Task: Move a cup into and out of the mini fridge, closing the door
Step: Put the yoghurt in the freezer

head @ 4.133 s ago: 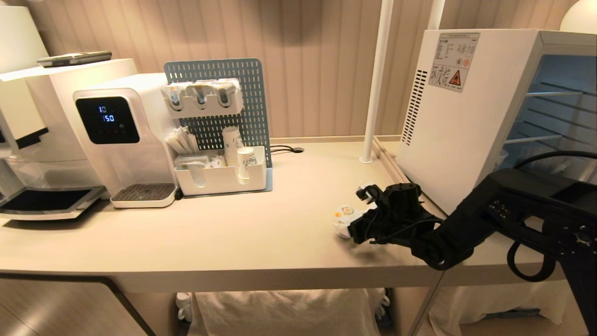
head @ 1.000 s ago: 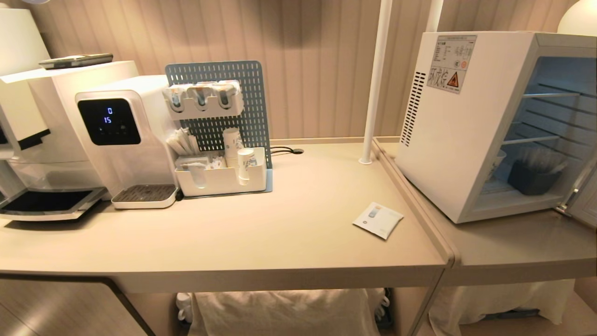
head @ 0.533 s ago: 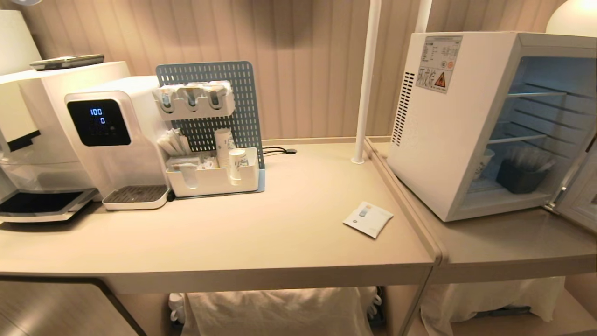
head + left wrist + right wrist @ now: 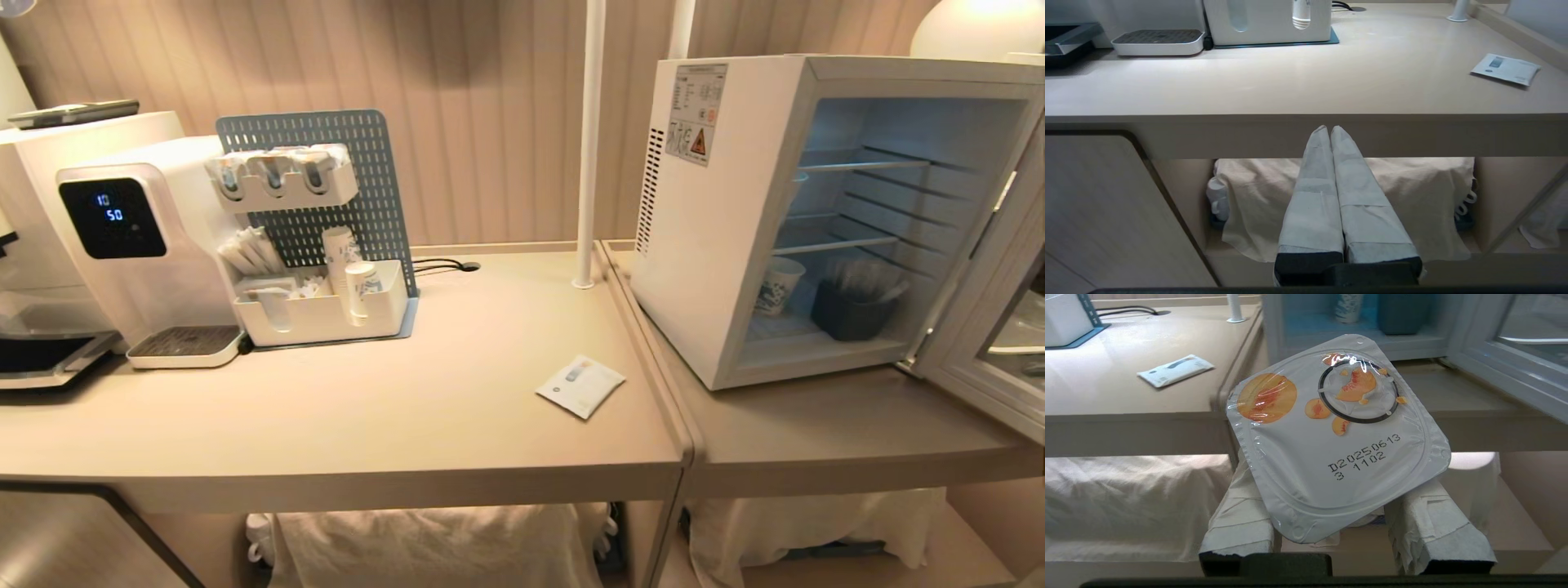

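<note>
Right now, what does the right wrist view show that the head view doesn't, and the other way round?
Only the right wrist view shows the right gripper holding the cup, peach-printed lid facing the camera. Only the head view shows the water dispenser and the mini fridge's wire shelves. Both show the open fridge, its door, the lower paper cup inside and the flat packet.

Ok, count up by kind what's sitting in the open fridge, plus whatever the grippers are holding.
Paper cups, in the mini fridge: 2
Dark container, beside the lower one: 1
Yogurt cup, in the right gripper: 1
Total: 4
</note>
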Tool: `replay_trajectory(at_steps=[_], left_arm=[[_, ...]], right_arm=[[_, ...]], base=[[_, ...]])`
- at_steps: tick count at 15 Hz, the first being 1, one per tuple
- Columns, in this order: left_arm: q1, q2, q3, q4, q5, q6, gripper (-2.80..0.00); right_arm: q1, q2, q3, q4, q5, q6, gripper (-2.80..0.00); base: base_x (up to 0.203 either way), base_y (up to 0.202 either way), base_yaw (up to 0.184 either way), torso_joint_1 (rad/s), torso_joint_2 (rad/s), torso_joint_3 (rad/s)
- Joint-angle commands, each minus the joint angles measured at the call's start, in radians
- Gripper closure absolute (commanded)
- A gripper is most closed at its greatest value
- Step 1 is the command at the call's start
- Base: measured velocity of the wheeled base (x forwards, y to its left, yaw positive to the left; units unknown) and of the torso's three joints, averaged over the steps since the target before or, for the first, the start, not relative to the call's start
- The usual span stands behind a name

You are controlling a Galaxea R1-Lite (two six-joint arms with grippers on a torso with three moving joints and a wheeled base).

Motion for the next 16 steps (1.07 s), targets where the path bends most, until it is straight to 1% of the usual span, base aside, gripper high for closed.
replay_trajectory(at_steps=[1, 14, 16], left_arm=[[0.0, 0.002, 0.002, 0.0, 0.001, -0.001, 0.0], [0.0, 0.002, 0.002, 0.0, -0.001, -0.002, 0.0], [0.0, 0.002, 0.0, 0.0, -0.001, -0.002, 0.0]], right_arm=[[0.0, 0.003, 0.0, 0.0, 0.001, 0.0, 0.0], [0.0, 0.003, 0.0, -0.002, 0.002, 0.0, 0.0], [0.0, 0.003, 0.0, -0.002, 0.002, 0.001, 0.0]], base=[[0.0, -0.193, 0.002, 0.007, 0.0, 0.002], [0.0, -0.194, 0.0, 0.001, 0.0, 0.003], [0.0, -0.144, 0.002, 0.0, 0.0, 0.004]])
